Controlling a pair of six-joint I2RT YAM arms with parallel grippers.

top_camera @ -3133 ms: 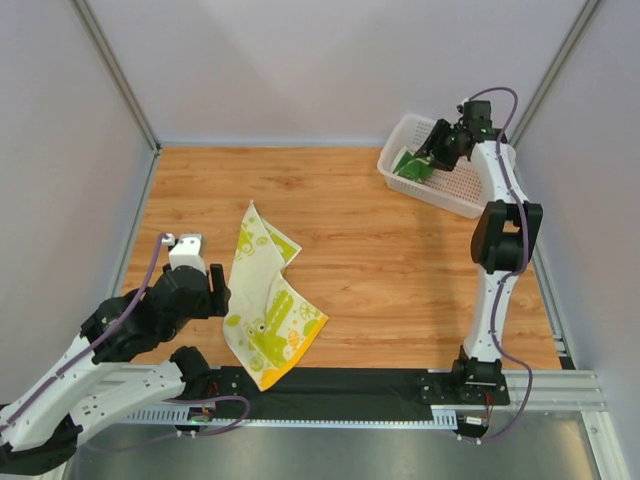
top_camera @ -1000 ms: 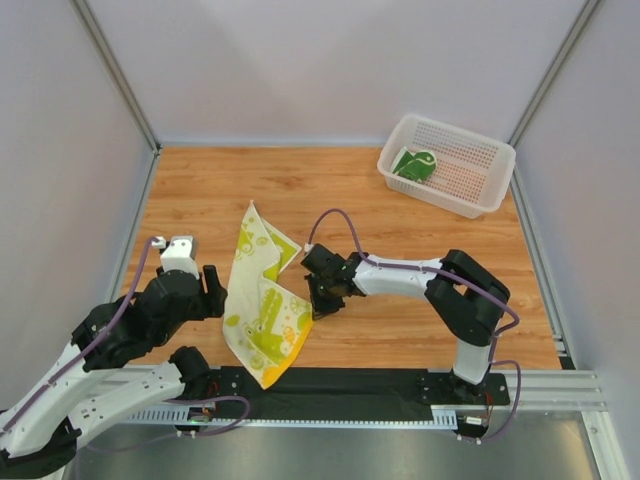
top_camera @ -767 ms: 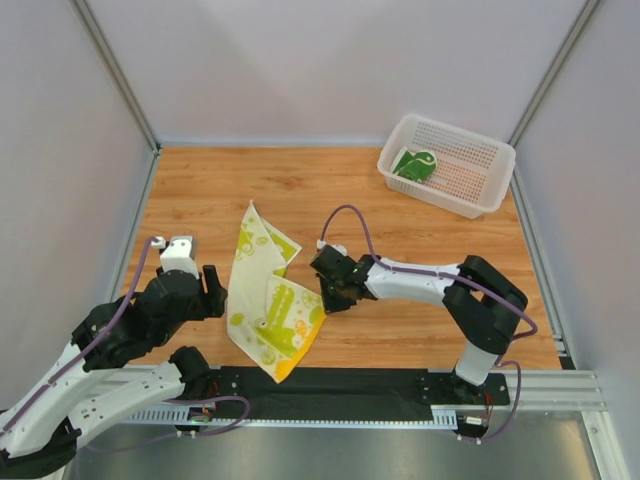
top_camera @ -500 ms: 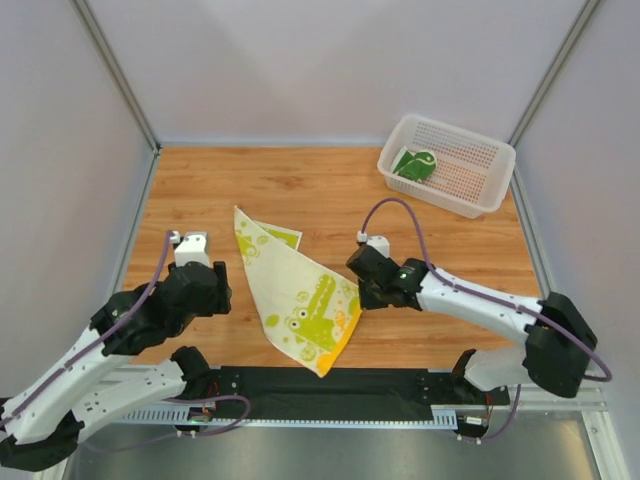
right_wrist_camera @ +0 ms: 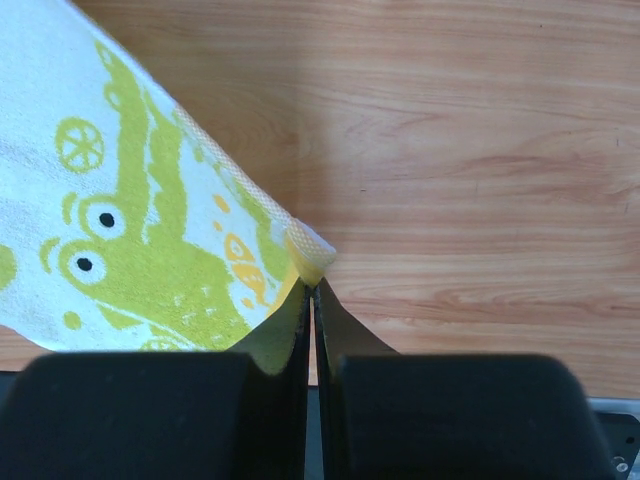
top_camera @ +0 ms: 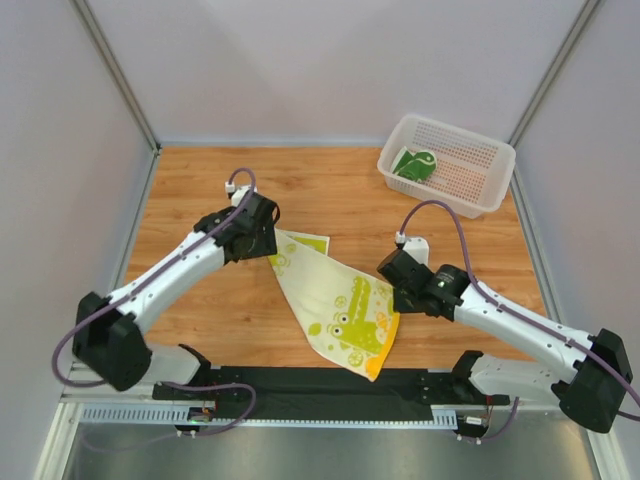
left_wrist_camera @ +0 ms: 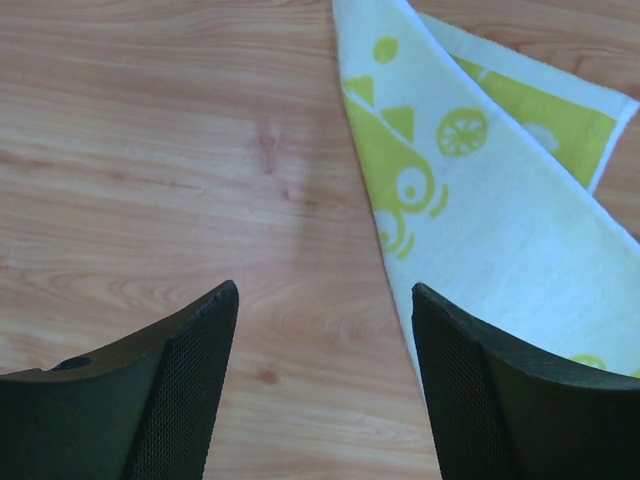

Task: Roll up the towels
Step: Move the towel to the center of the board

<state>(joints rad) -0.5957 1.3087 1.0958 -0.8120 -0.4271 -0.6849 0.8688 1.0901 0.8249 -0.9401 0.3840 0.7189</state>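
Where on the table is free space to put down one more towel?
Bare wood: the far edge between the left gripper and the basket, and the right side between the basket and the right gripper. Crowded: the near middle, where the cream-yellow towel lies between the grippers.

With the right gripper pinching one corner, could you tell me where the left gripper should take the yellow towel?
Probably the pointed far corner of the towel, from above: it lies flat on the table just ahead of the open left gripper, far from the right gripper, its outer edge free.
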